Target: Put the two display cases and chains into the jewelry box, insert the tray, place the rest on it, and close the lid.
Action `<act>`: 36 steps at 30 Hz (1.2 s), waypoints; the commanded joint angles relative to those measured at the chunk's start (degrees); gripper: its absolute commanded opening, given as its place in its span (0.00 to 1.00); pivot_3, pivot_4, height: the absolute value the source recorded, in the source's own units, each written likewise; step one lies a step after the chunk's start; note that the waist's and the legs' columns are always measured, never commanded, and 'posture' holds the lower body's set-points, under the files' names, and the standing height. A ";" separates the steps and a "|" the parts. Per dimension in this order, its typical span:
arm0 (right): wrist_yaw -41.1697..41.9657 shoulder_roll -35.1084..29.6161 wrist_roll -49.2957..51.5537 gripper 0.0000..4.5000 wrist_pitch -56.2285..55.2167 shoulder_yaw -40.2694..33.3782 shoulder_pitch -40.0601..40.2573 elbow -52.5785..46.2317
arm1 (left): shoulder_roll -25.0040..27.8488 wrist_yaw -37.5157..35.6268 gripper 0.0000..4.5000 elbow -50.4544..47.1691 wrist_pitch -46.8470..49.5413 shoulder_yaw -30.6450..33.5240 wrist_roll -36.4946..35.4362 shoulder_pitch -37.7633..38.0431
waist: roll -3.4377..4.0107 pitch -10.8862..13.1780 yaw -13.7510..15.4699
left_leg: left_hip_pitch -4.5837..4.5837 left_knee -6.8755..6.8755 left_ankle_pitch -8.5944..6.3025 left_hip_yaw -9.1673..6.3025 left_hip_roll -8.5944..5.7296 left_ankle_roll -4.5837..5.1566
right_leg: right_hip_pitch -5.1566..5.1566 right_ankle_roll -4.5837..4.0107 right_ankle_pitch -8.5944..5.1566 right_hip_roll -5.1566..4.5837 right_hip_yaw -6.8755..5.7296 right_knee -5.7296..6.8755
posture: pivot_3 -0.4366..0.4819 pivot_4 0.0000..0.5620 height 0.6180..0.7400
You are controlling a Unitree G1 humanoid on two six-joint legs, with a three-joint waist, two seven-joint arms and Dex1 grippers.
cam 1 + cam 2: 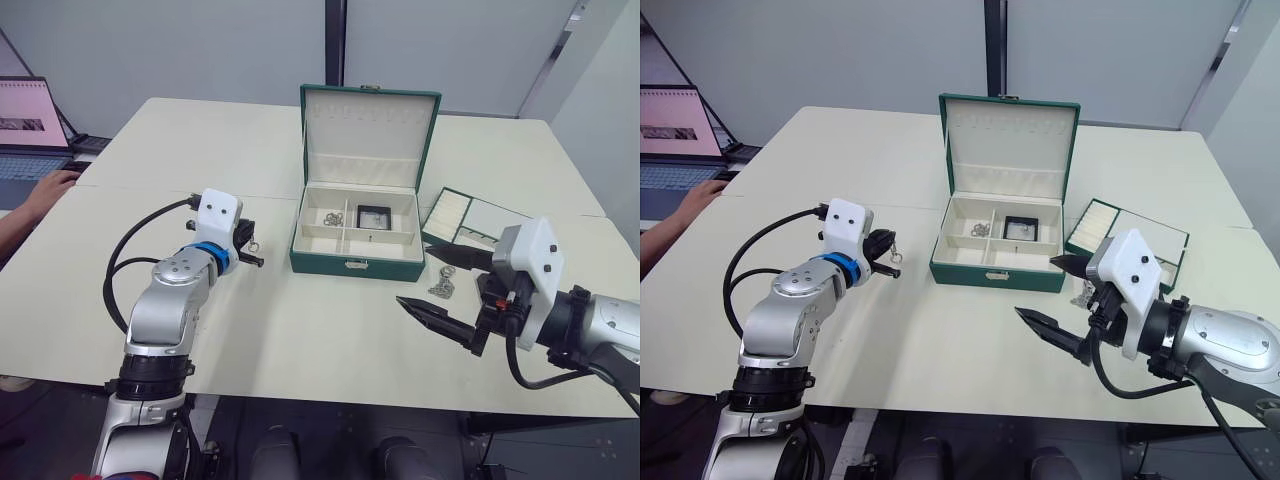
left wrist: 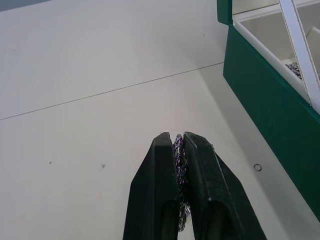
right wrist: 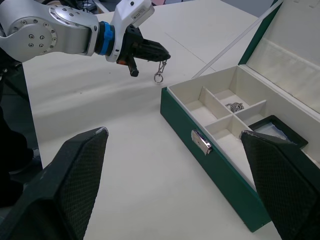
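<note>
The jewelry box (image 1: 352,262) stands open mid-table with its lid (image 1: 369,135) upright. Inside it lie one chain (image 1: 333,218) in a back compartment and one display case (image 1: 373,216) beside it. To the box's left, my left gripper (image 1: 250,250) hovers above the table, shut on another chain (image 3: 160,72) that dangles from its tips with a ring at its end. The tray (image 1: 470,222) rests to the right of the box. A further chain (image 1: 443,285) lies on the table before the tray. Just above and beside that chain, my right gripper (image 1: 413,275) is wide open and holds nothing.
A laptop (image 1: 25,130) sits on the far left, with a person's hand (image 1: 50,190) resting by it. The table's seam runs across, left of the box. Bare tabletop (image 1: 300,330) stretches in front of the box, between both arms.
</note>
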 commanded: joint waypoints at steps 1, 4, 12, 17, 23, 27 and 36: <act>0.96 -0.21 -0.52 1.00 -1.09 -0.93 -0.93 -0.16 | 0.79 0.24 0.00 -3.74 0.86 0.69 -0.02 -1.50 | 0.00 0.00 0.00 | 0.00 0.00 0.00 0.00 0.00 0.00 | 0.00 0.00 0.00 0.00 0.00 0.00 | 0.48 0.27 1.00; 1.44 -0.58 -0.06 1.00 -0.98 -1.86 -0.94 0.02 | 2.28 -0.45 0.00 -5.55 2.36 1.13 -0.14 -2.15 | -0.01 0.01 -0.02 | 0.00 0.00 0.00 -0.01 0.00 0.00 | 0.00 0.00 0.00 0.00 0.00 0.00 | 0.48 0.27 1.00; 4.37 -2.45 5.60 1.00 -0.48 -12.31 3.37 1.85 | 10.96 -5.82 0.00 -14.75 14.66 1.62 -4.09 -7.73 | -0.04 0.06 0.55 | -0.03 -0.02 0.00 -0.03 -0.01 0.00 | 0.02 0.00 0.00 -0.01 -0.06 -0.05 | 0.48 0.27 1.00; 7.93 -3.57 7.92 1.00 0.12 -20.16 8.05 3.26 | 16.13 -10.47 0.00 -16.81 20.82 0.14 -7.54 -12.42 | -0.05 0.08 0.68 | -0.03 -0.03 0.00 -0.06 -0.01 0.00 | 0.02 0.00 0.00 -0.02 -0.09 -0.06 | 0.48 0.27 1.00; 10.85 -3.89 8.05 1.00 0.21 -25.47 12.24 3.97 | 19.13 -13.38 0.00 -16.85 23.87 -2.08 -9.72 -15.98 | -0.13 0.14 0.67 | -0.04 -0.03 0.00 -0.09 -0.02 0.00 | 0.03 0.00 0.00 -0.01 -0.13 -0.07 | 0.48 0.27 1.00; 11.56 -3.58 8.81 1.00 0.44 -26.92 13.88 4.24 | 19.20 -14.63 0.00 -17.37 25.10 -3.81 -10.82 -17.04 | -0.17 0.17 0.69 | -0.04 -0.02 0.00 -0.11 -0.02 0.00 | 0.04 0.00 0.00 -0.01 -0.14 -0.07 | 0.48 0.27 1.00; 11.15 -2.87 9.66 1.00 -0.11 -27.89 16.63 3.55 | 14.72 -15.66 0.00 -14.42 25.76 -10.08 -12.05 -23.74 | -0.20 0.19 0.78 | -0.06 -0.01 0.00 -0.13 -0.05 0.00 | 0.06 0.00 0.00 -0.02 -0.16 -0.08 | 0.48 0.27 1.00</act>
